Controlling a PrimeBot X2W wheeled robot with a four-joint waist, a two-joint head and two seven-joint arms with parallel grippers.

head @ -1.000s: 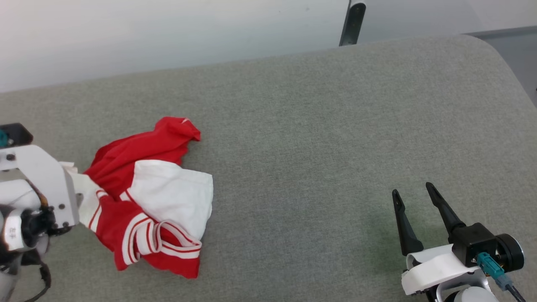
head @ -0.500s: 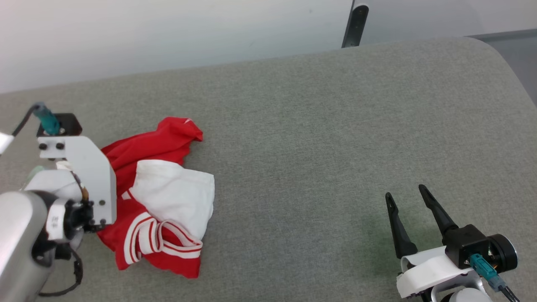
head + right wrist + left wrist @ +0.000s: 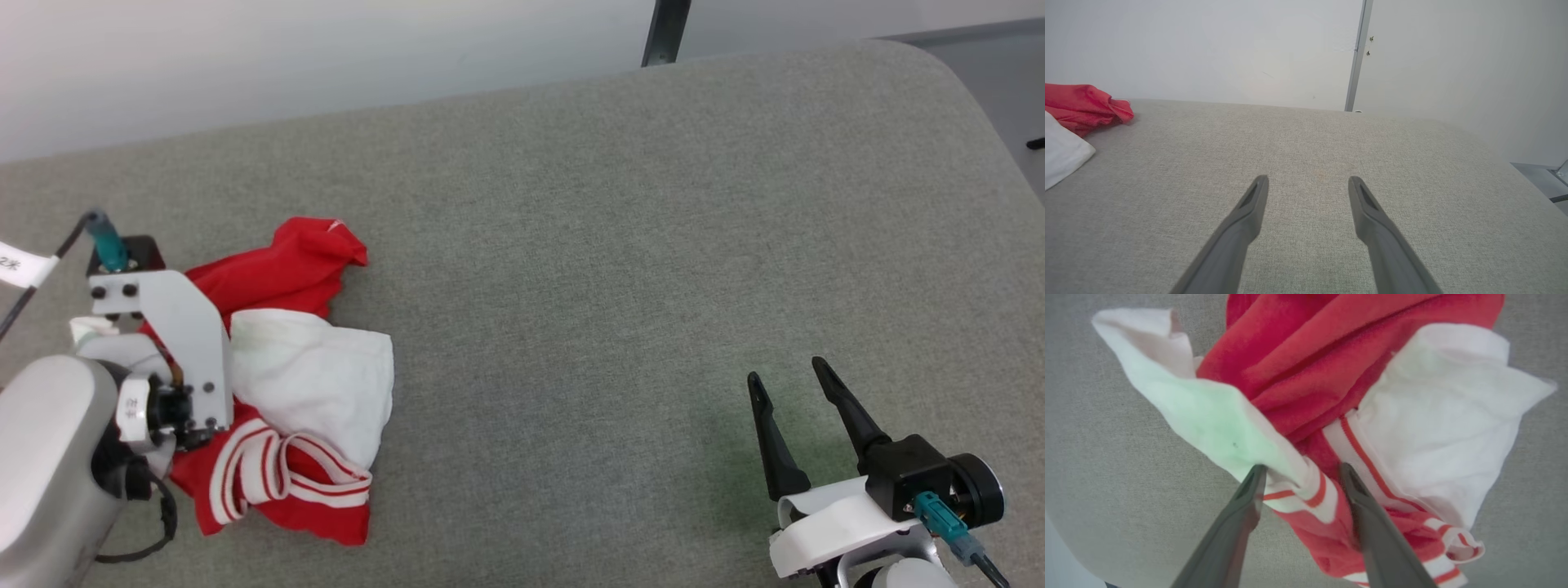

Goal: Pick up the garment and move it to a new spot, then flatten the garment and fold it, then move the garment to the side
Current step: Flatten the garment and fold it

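Your left fingers (image 3: 1241, 522) stood wide around an edge of the soft red-and-white shirt (image 3: 1310, 367). Your right fingers (image 3: 1241, 220), wide too, were far off.

Bright even light; edges seemingly soft, warped.

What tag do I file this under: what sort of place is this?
Likely an indoor robot test room: a broad grey fabric-covered surface, a bare white wall with a metal strip, and one crumpled garment laid out.
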